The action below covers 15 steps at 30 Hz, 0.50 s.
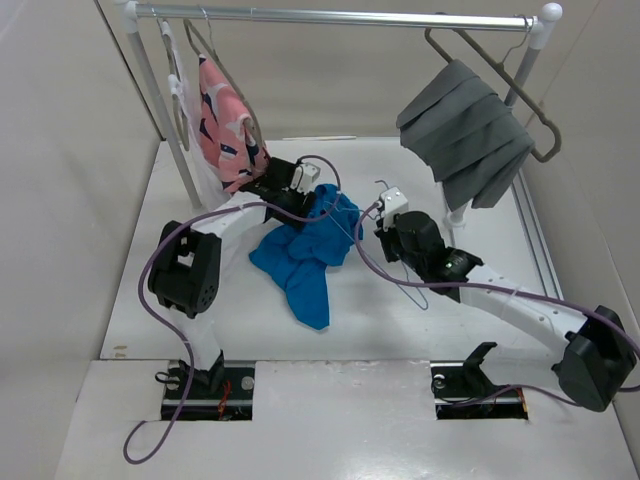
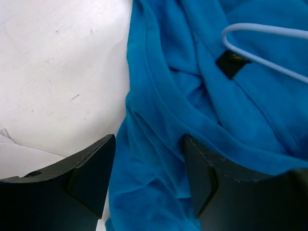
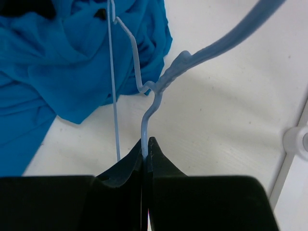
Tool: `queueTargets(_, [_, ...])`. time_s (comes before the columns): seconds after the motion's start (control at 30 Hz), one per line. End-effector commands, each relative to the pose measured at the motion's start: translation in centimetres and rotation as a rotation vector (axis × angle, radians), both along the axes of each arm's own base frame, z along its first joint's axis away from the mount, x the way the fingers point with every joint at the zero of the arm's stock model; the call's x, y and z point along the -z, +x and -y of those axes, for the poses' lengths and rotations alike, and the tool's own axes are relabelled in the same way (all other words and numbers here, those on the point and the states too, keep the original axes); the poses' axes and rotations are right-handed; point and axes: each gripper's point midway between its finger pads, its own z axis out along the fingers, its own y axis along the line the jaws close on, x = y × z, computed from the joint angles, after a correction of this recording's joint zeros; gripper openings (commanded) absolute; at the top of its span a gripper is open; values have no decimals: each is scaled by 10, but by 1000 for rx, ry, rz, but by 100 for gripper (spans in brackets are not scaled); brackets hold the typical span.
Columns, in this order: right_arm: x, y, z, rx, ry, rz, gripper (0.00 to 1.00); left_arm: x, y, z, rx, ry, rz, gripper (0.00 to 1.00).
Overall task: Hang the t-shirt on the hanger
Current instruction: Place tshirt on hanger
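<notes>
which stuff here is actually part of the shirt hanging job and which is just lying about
For the job:
- blue t-shirt
- light-blue wire hanger

Just lying about:
- pink patterned garment
- pleated grey cloth
- grey-brown hangers
- clothes rail

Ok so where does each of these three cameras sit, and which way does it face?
Top external: high behind the bases, facing down over the table toward the clothes rail; left arm and right arm show.
Left wrist: on the left arm, facing down at the t-shirt and a hanger loop; its open jaws show.
Right wrist: on the right arm, facing the t-shirt; its shut jaws pinch the hanger wire.
Shared: both wrist views show t-shirt and hanger.
</notes>
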Motion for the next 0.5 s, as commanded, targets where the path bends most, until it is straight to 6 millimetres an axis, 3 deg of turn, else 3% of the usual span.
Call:
queueTargets(0.0, [-39, 8, -10, -18, 103, 114, 0, -46, 22, 25, 45, -113, 106, 56])
queueTargets(0.07, [-39, 10, -7, -13, 94, 118, 0, -43, 30, 33, 24, -144, 86, 56])
queueTargets(0.1, [-44, 10, -11, -39, 98, 125, 0, -56, 42, 37, 16, -173, 104, 56])
queueTargets(0.23, [-28, 6, -25, -116, 88, 77, 0, -54, 54, 53, 16, -223, 61, 56])
queueTargets(0.33, [-3, -7, -21, -118, 88, 11, 0, -12, 38, 44, -20, -162, -73, 56])
queueTargets(0.37, [-4, -8, -19, -118, 88, 11, 0, -7, 34, 42, -22, -155, -87, 56])
queueTargets(0.43, [-1, -10, -12, -94, 70, 7, 0, 27, 6, 30, -16, -80, -175, 50])
queueTargets(0.47, [5, -13, -9, -94, 52, -16, 0, 32, -1, 24, -11, -59, -186, 47])
